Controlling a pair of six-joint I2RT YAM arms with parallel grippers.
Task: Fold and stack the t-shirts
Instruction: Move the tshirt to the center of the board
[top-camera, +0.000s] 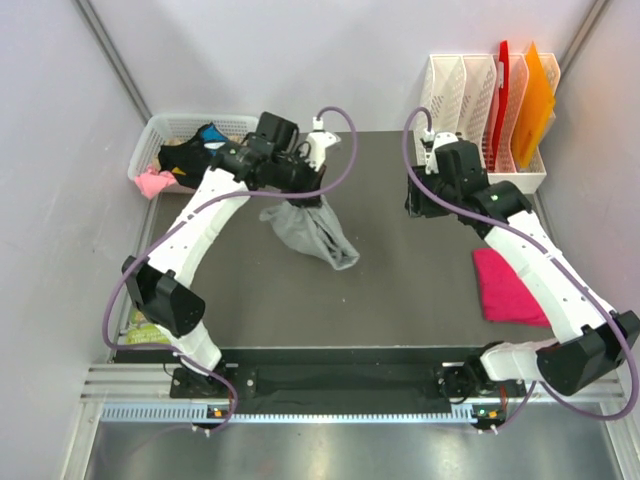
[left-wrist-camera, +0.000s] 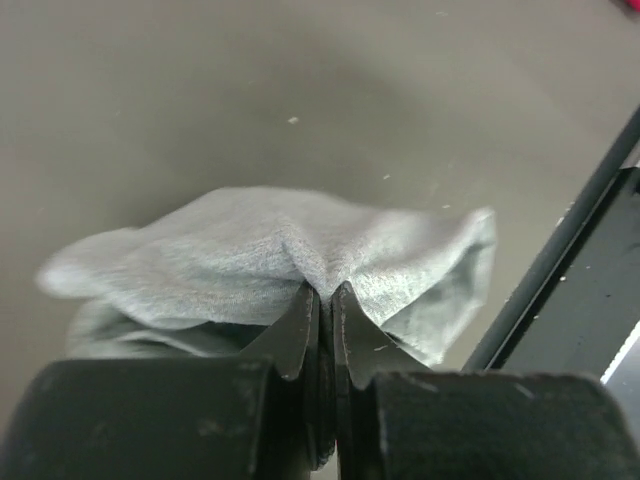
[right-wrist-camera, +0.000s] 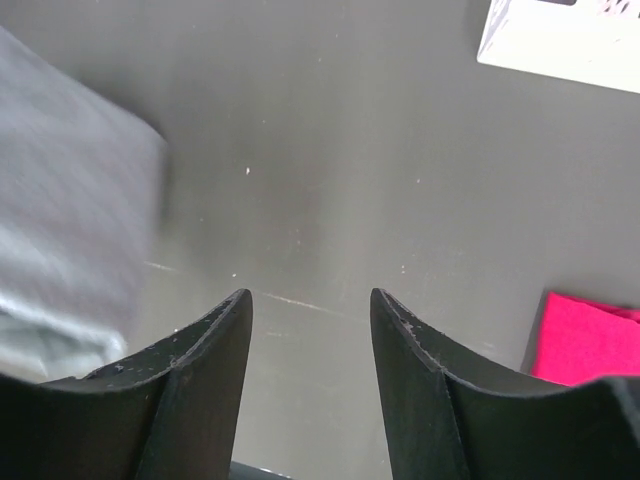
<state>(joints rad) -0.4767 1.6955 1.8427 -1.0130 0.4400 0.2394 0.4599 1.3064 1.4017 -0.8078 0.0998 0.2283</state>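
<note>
The grey t-shirt (top-camera: 313, 232) hangs bunched from my left gripper (top-camera: 300, 193), its lower end trailing on the dark table toward the middle. In the left wrist view my left gripper (left-wrist-camera: 325, 292) is shut on a fold of the grey t-shirt (left-wrist-camera: 290, 255). The pink t-shirt (top-camera: 507, 287) lies folded as a small rectangle at the right side of the table. My right gripper (top-camera: 418, 205) is open and empty above the table, right of the grey shirt. The right wrist view shows my right gripper (right-wrist-camera: 311, 300) open, the grey shirt (right-wrist-camera: 70, 200) blurred at left, the pink shirt (right-wrist-camera: 585, 335) at lower right.
A white basket (top-camera: 168, 128) with mixed clothes, some pink, stands at the back left. A white file rack (top-camera: 480, 100) with red and orange folders (top-camera: 530, 95) stands at the back right. Grey walls close in both sides.
</note>
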